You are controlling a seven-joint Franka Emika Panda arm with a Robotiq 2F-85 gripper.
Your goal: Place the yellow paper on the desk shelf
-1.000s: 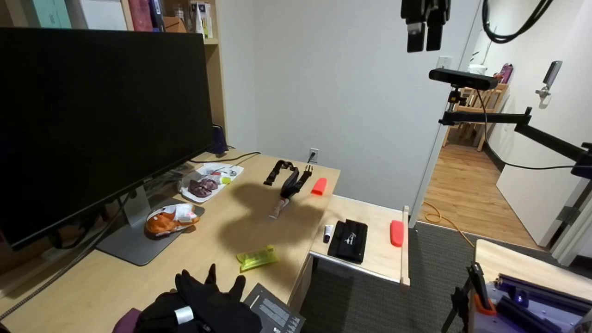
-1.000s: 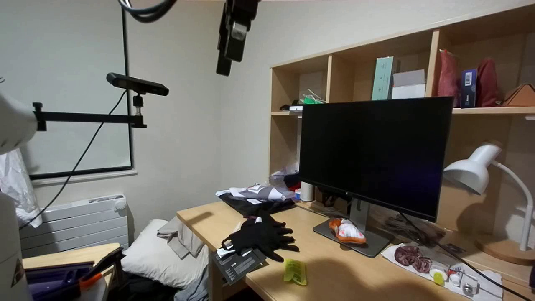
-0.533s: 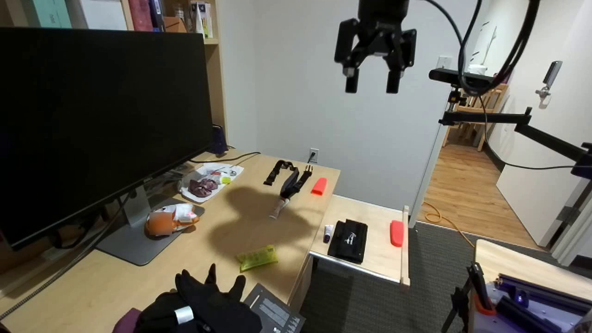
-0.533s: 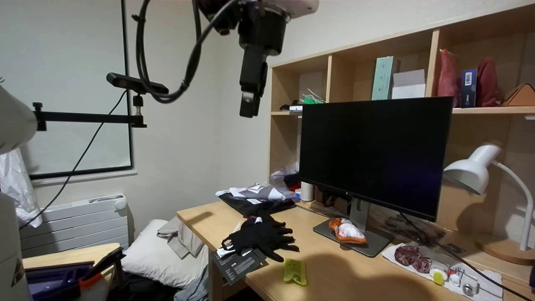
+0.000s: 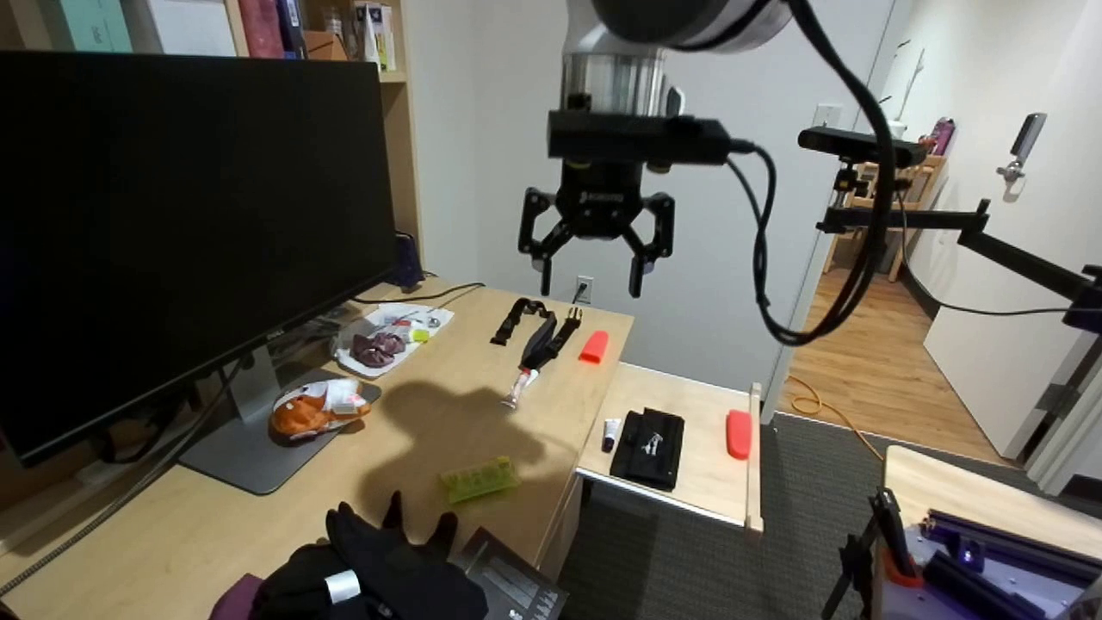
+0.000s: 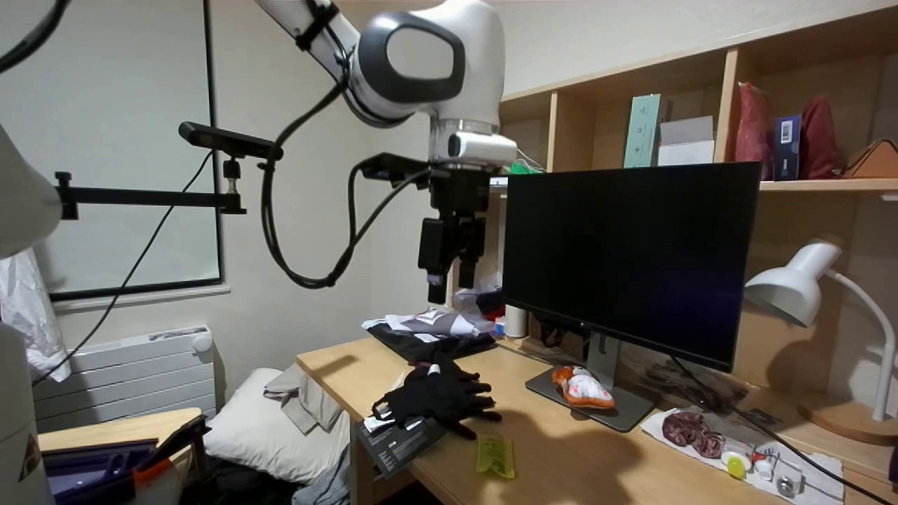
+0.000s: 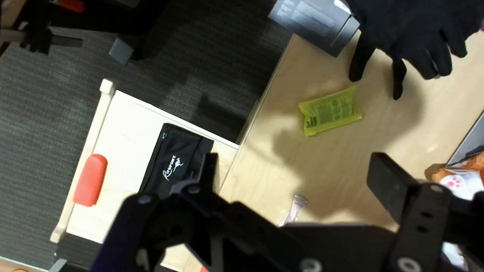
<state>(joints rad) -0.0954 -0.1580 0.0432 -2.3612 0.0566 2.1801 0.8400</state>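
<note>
The yellow paper (image 5: 479,480), a small yellow-green flat packet with dark print, lies on the desk by the black gloves. It also shows in an exterior view (image 6: 495,457) and in the wrist view (image 7: 332,109). The desk shelf (image 5: 702,398) is a lower pale-wood panel beside the desk; it also shows in the wrist view (image 7: 124,124) and is out of view in an exterior view. My gripper (image 5: 591,282) is open and empty, high above the desk. In the wrist view its spread fingers (image 7: 295,166) have the yellow paper ahead of them, apart from it.
A black pouch (image 5: 650,448), a small tube (image 5: 610,435) and a red case (image 5: 739,434) lie on the shelf. The desk holds black gloves (image 5: 387,560), a dark card (image 5: 512,573), a black strap (image 5: 542,340), a second red piece (image 5: 594,346) and the monitor (image 5: 198,224).
My gripper has come down from the top of the exterior views to above the desk and has turned. Its fingers show spread apart now. The yellow paper has not moved.
</note>
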